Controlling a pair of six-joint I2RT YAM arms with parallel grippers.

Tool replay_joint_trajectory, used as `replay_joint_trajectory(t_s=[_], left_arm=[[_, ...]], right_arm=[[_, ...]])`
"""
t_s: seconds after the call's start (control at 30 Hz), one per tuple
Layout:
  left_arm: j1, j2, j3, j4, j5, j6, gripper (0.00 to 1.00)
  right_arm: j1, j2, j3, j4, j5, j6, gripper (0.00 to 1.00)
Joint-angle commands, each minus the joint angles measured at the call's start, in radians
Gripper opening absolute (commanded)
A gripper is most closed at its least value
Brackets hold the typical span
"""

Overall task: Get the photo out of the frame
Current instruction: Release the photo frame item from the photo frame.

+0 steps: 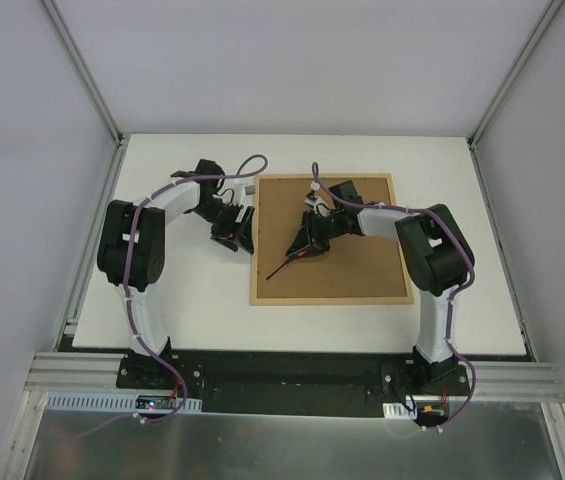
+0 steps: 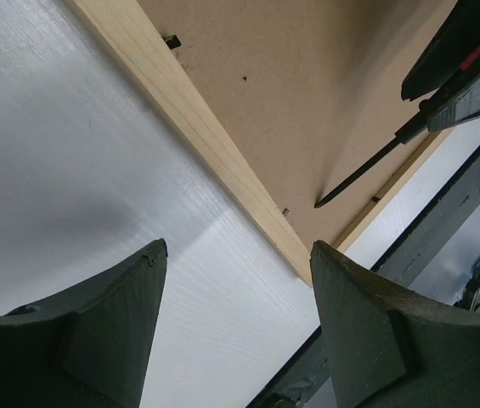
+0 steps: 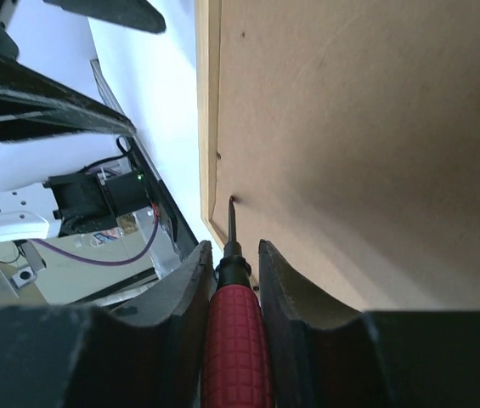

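Note:
The frame (image 1: 362, 270) lies face down on the white table, its brown fibreboard back up, edged in thin light wood. It also shows in the left wrist view (image 2: 307, 93) and the right wrist view (image 3: 367, 127). The photo is hidden. My right gripper (image 3: 231, 255) is shut on a red-handled screwdriver (image 3: 233, 340) above the frame's back; its thin black shaft (image 1: 280, 268) points toward the frame's left rail. In the top view the right gripper (image 1: 307, 245) is over the frame's middle left. My left gripper (image 1: 238, 238) is open and empty just left of the frame's left edge.
Small black retaining tabs (image 2: 170, 41) sit along the frame's left rail. The table's near edge and a black base rail (image 1: 292, 370) run below the frame. White walls enclose the table on three sides.

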Motion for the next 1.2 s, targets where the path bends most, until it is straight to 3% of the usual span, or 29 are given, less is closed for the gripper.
replay_joint_trajectory(t_s=[0.0, 0.4, 0.6, 1.17], left_arm=[[0.005, 0.026, 0.007, 0.016, 0.045, -0.016, 0.67], [0.005, 0.065, -0.016, 0.071, 0.117, -0.071, 0.66], [0.005, 0.081, -0.032, 0.090, 0.121, -0.100, 0.61], [-0.024, 0.112, -0.032, 0.110, -0.073, -0.165, 0.51]], right_arm=[[-0.005, 0.042, 0.067, 0.096, -0.009, 0.089, 0.01], [-0.019, 0.117, 0.094, 0.168, -0.020, 0.185, 0.01], [-0.038, 0.125, 0.072, 0.222, -0.021, 0.220, 0.01], [-0.004, 0.094, 0.038, 0.164, -0.044, 0.139, 0.01]])
